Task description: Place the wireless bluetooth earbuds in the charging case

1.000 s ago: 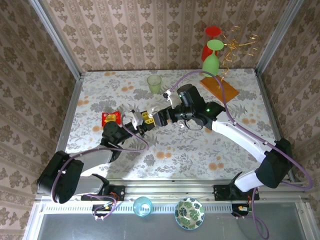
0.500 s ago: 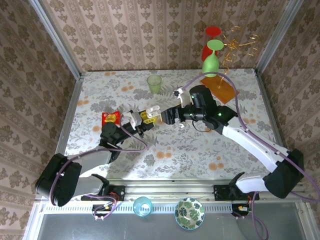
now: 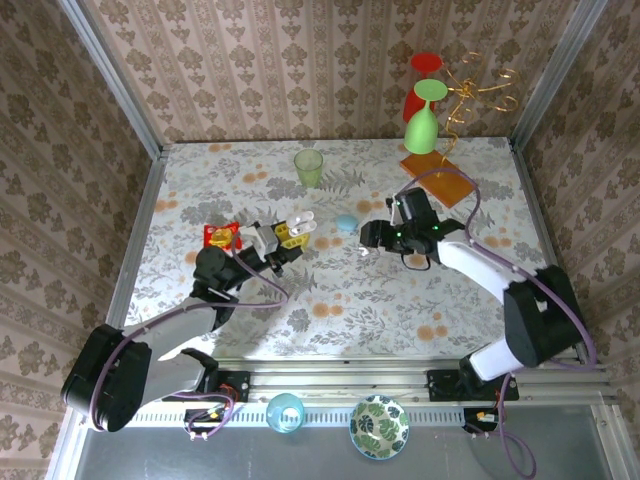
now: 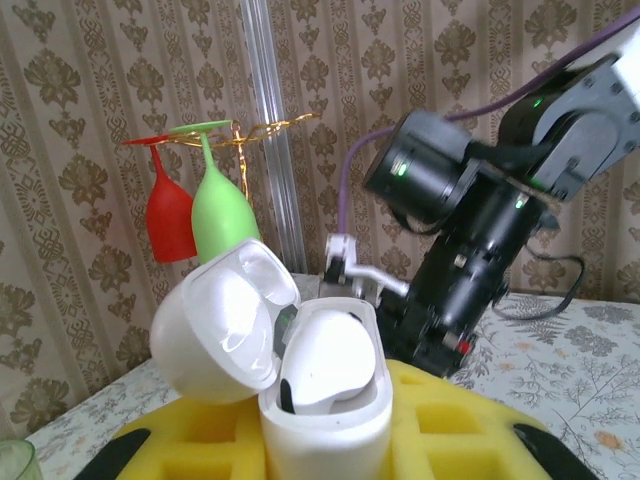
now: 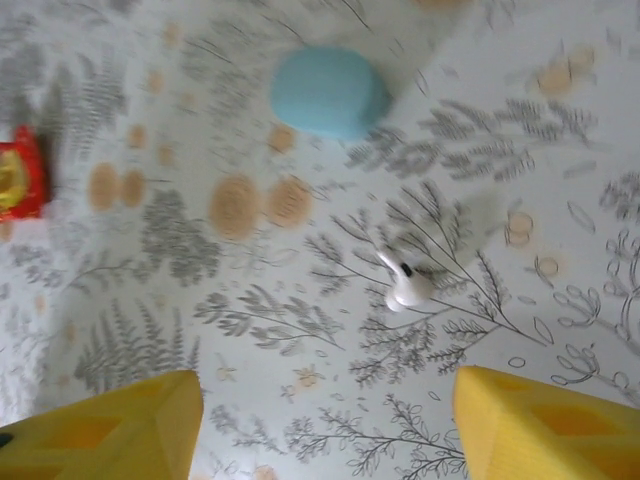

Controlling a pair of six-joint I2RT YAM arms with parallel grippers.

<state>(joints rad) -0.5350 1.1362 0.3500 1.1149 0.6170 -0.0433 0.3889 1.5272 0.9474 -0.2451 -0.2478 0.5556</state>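
Counter (image 3: 380,300): pale cloth printed with grey ferns and orange blossoms, walled on three sides by patterned paper.

Far middle: green cup (image 3: 309,167), upright, standing alone.

Far right corner: orange board (image 3: 440,178) lying flat at an angle, with the foot of a gold wire stand (image 3: 462,95) on it.

Left of centre: red packet (image 3: 222,236), flat on the cloth.

Centre: pale-blue rounded piece (image 5: 328,92) resting on the cloth. Near it, on its near right side but apart from it, one small white earbud (image 5: 405,285) lies on its side over a fern print.
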